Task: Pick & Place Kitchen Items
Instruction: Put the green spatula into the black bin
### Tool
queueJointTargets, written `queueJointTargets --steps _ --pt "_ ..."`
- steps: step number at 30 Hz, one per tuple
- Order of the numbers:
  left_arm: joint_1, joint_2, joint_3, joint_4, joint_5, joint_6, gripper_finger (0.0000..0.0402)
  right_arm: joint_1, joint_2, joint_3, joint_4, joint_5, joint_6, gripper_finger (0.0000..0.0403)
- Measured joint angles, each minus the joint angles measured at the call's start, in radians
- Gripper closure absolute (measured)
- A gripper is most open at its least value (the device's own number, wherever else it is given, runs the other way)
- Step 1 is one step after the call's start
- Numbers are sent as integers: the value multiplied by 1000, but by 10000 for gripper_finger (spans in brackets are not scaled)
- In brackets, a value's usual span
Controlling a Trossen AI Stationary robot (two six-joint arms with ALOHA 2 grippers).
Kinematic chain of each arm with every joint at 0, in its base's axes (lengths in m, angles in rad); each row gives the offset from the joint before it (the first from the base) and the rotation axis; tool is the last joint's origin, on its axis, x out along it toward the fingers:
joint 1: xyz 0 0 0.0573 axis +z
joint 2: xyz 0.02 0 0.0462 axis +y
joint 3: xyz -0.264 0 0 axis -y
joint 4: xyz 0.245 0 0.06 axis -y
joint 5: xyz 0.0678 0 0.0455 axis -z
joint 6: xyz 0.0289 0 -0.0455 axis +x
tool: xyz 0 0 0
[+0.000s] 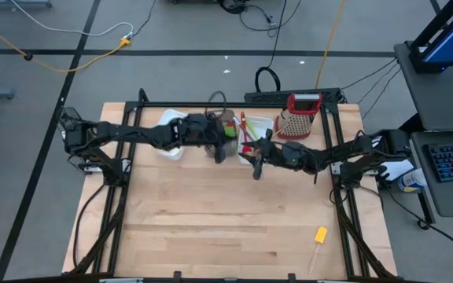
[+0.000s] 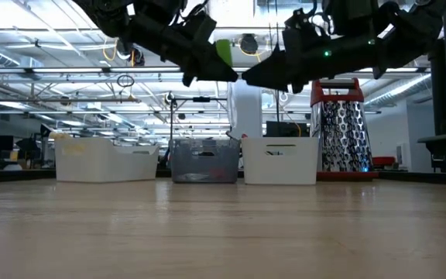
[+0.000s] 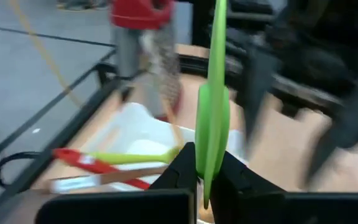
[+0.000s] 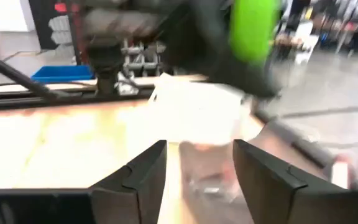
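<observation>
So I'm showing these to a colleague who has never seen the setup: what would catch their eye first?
Probably the bright green spoon clamped edge-on in the left gripper, held in the air above the tubs at the back of the wooden table. Next, the tall metal box grater with the red top at the back right. The right gripper hangs open close by, holding nothing.

Both my arms reach inward, raised above the counter's far half.

My left end effector [image 3: 205, 180] has its fingers pinched together, wrist stretched toward the middle. My right end effector [image 4: 199, 169] stands with fingers [image 4: 263, 177] spread apart, close beside the left, arm bent at the elbow.
</observation>
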Motion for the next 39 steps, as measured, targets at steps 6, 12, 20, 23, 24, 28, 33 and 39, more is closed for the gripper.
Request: queueJointTargets --steps 6,12,20,23,24,28,33,39 --pt "128 -28 0 -50 4 -63 393 0 0 0 -53 -1 91 217" --pt "245 11 0 -68 152 -150 385 0 0 0 -49 -1 87 227" --pt "314 145 0 -90 244 -225 388 0 0 0 -51 -2 85 227" --pt "333 185 0 -89 262 -279 377 0 0 0 -50 -2 85 229" --pt "339 197 0 -91 287 -294 376 0 0 0 -51 -2 85 230" --pt "354 243 0 -90 403 -373 374 0 0 0 -50 -2 85 230" --pt "356 295 0 -92 409 -382 372 0 0 0 -51 -2 85 231" --pt "354 315 0 -87 358 -374 371 0 0 0 -50 -3 85 230"
